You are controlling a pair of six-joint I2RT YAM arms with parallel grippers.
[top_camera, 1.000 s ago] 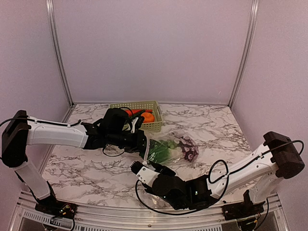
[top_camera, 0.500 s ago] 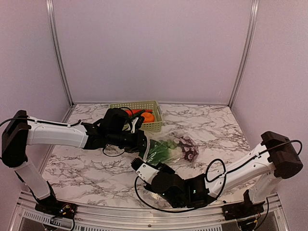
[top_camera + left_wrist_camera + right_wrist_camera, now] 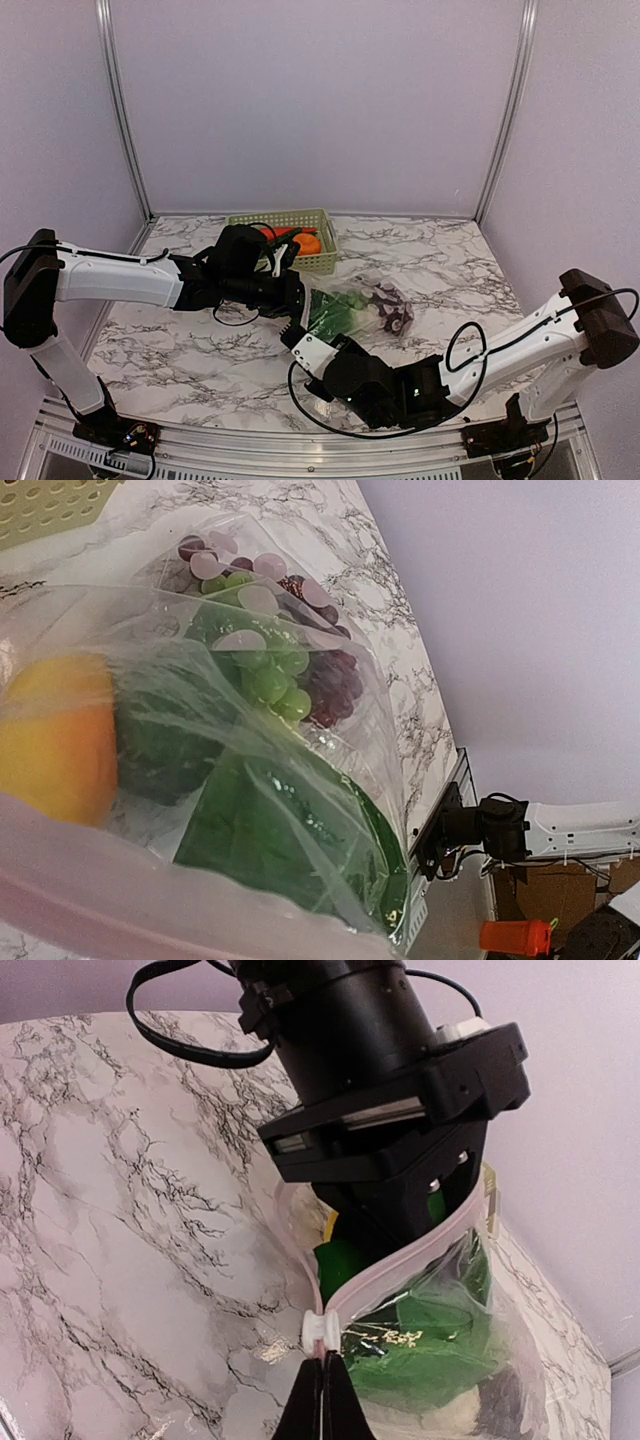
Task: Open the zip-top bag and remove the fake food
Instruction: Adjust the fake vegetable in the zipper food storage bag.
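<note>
While the left gripper (image 3: 296, 297) clamps the zip-top bag (image 3: 432, 1345) and the right gripper (image 3: 322, 1378) pinches its slider (image 3: 317, 1331), unzipping looks underway; the fake food (image 3: 262, 815) lies inside.

Soft, even light fills every view, and shadows on the white marble table (image 3: 180, 340) are faint. The clear crinkly plastic bag (image 3: 300, 780) shows small shiny spots; its nearest edge looks blurry.
</note>
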